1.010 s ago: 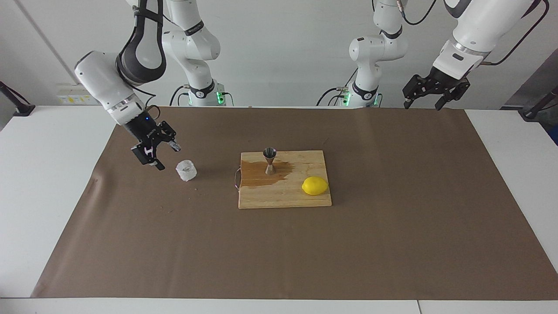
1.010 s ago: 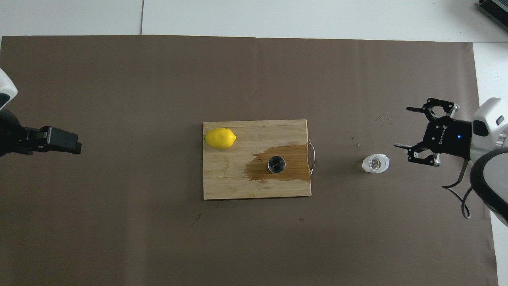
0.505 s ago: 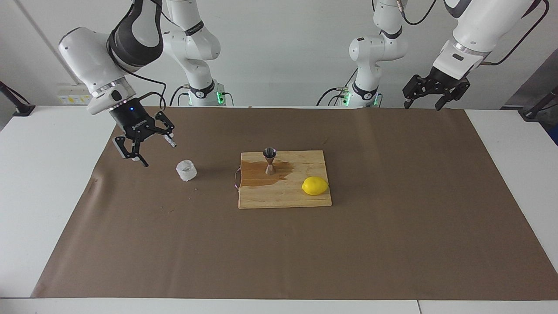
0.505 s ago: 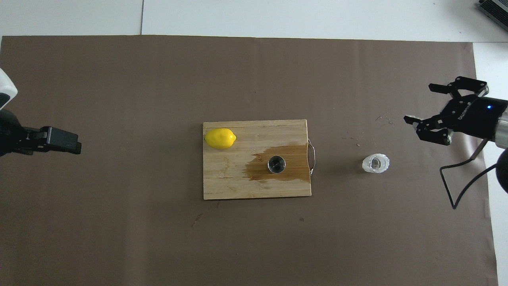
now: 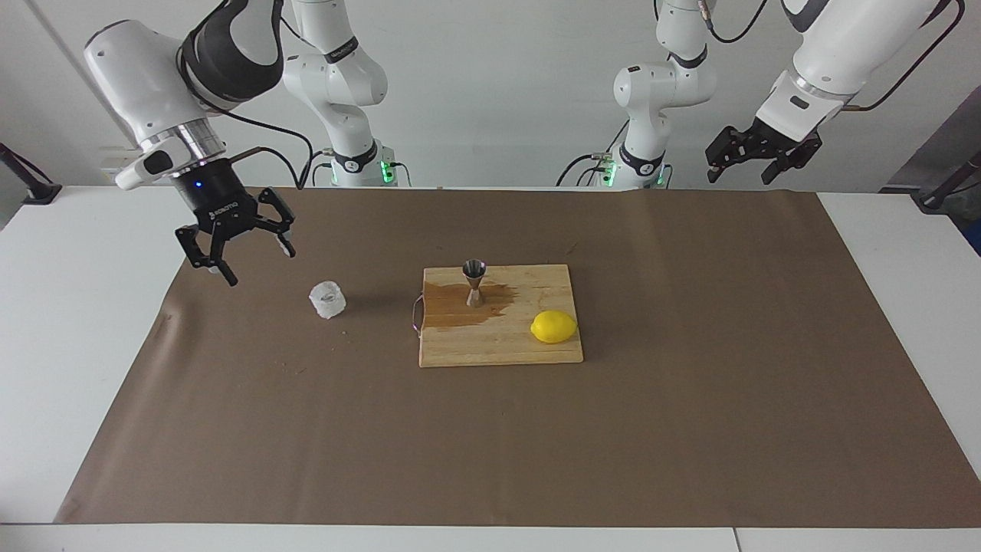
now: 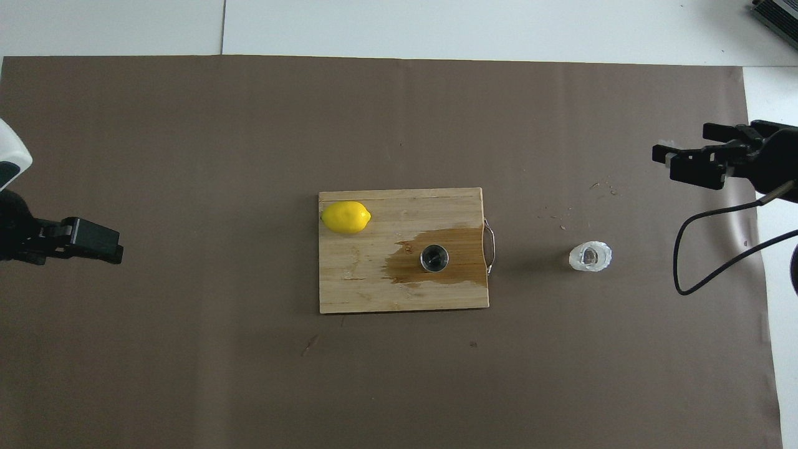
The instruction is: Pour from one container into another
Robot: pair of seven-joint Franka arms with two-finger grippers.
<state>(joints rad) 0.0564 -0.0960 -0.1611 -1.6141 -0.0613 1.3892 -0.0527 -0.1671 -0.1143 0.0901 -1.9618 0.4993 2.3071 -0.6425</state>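
The small clear textured glass cup (image 5: 327, 299) stands upright on the brown paper, toward the right arm's end of the table; it also shows in the overhead view (image 6: 590, 257). The silver hourglass jigger (image 5: 474, 282) stands upright on the wooden cutting board (image 5: 529, 349), on a dark wet patch (image 6: 458, 249); from overhead I look into its mouth (image 6: 434, 258). My right gripper (image 5: 249, 259) is open and empty, raised well clear of the cup, over the paper's edge (image 6: 682, 144). My left gripper (image 5: 742, 162) is open, empty and waits high at its own end (image 6: 81, 237).
A yellow lemon (image 5: 553, 326) lies on the board's corner toward the left arm's end (image 6: 346, 217). The board has a metal handle (image 6: 491, 243) on the side toward the cup. Brown paper (image 5: 690, 429) covers the white table.
My right gripper has pulled away from beside the cup, risen and turned, still open. The cup, jigger and lemon have not moved. My left gripper shifted slightly.
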